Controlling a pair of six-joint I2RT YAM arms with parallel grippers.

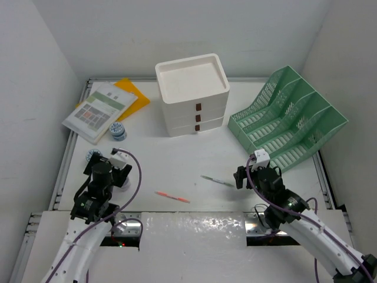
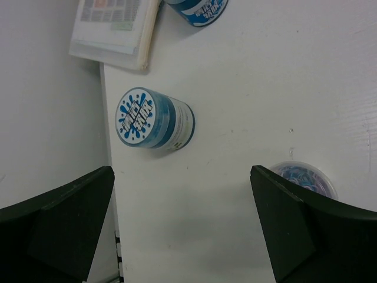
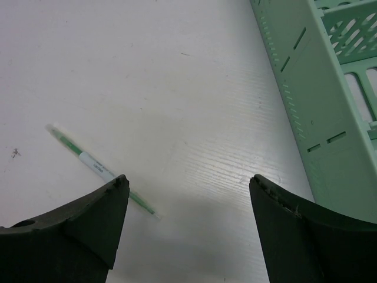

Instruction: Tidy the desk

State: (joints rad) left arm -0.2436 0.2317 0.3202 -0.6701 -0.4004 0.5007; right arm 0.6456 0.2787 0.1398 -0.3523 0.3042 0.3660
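The desk (image 1: 177, 168) lies directly below both grippers and stretches ahead of them and to each side. The left gripper (image 2: 182, 203) hangs over the left part of the desk with its jaws spread as wide as they go, and between them there is nothing, only bare white surface. Ahead of this gripper, a little toward its left finger (image 2: 59, 227), a round blue tub (image 2: 154, 118) stands upright near the left edge of the desk, with a splash label on its lid. Further ahead is a 2nd blue tub (image 2: 197, 7), cut by the picture edge, and left of it a booklet (image 2: 115, 26) whose corner passes over the desk edge. A clear tub (image 2: 306, 177) with small coloured clips sits just ahead of the right finger (image 2: 306, 236), which partly hides it. The right gripper (image 3: 188, 188) is also open wide and grips nothing. A green pen (image 3: 97, 168) lies flat on the desk ahead of it and to its left, at a slant, with the near end just beside the tip of the left finger. The green file rack (image 3: 318, 94) stands ahead of this gripper on its right side, near the right finger but apart from it. Left of the right gripper, between the 2 arms, an orange pen (image 1: 172, 197) lies on the desk. Far ahead, between the 2 grippers, stands a white drawer unit (image 1: 193, 100) with 3 drawers.
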